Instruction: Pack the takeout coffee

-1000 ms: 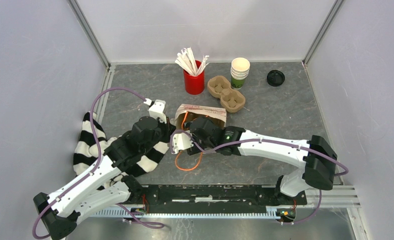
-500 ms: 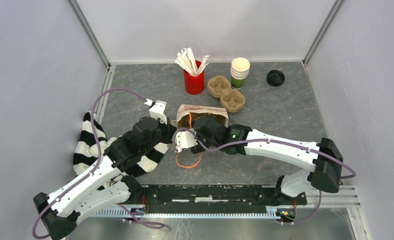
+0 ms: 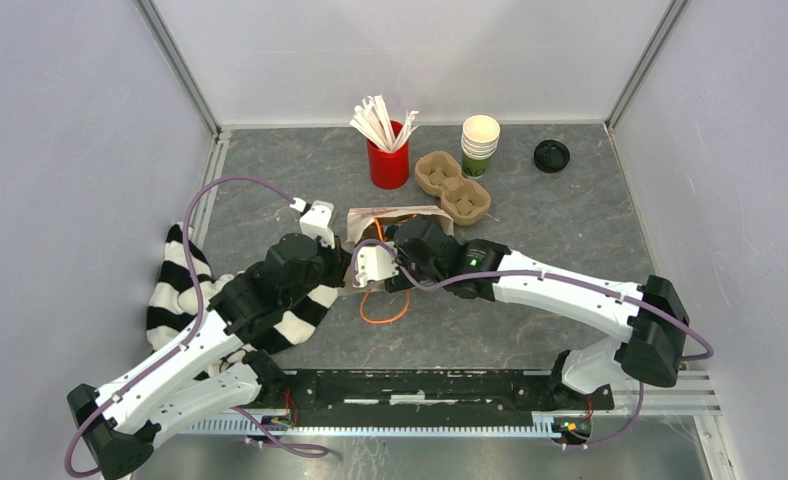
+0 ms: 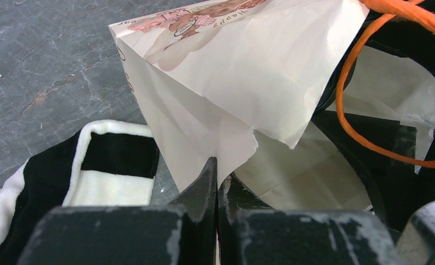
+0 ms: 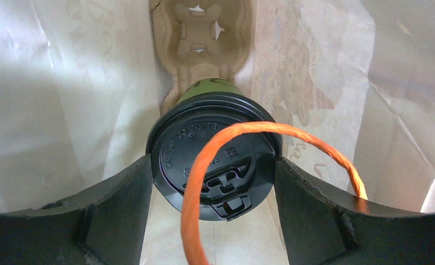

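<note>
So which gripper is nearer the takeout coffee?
Right. The right gripper clasps the takeout coffee from both sides inside the paper bag; the left gripper is outside, pinching the bag's edge.

Red stirrer cup, cup stack, striped cloth

Your takeout coffee sits inside the paper bag, with the bag's pale walls on either side of it. From the right wrist you meet it lid-first. The round black lid is fitted squarely on, with raised lettering around its top and the sip tab on the lower side. Behind the lid a short band of green cup wall runs deeper into the bag. The right gripper has one finger against each side of the lid's rim. The bag's orange handle loops across the lid's face. From overhead you cannot see the cup.
</note>
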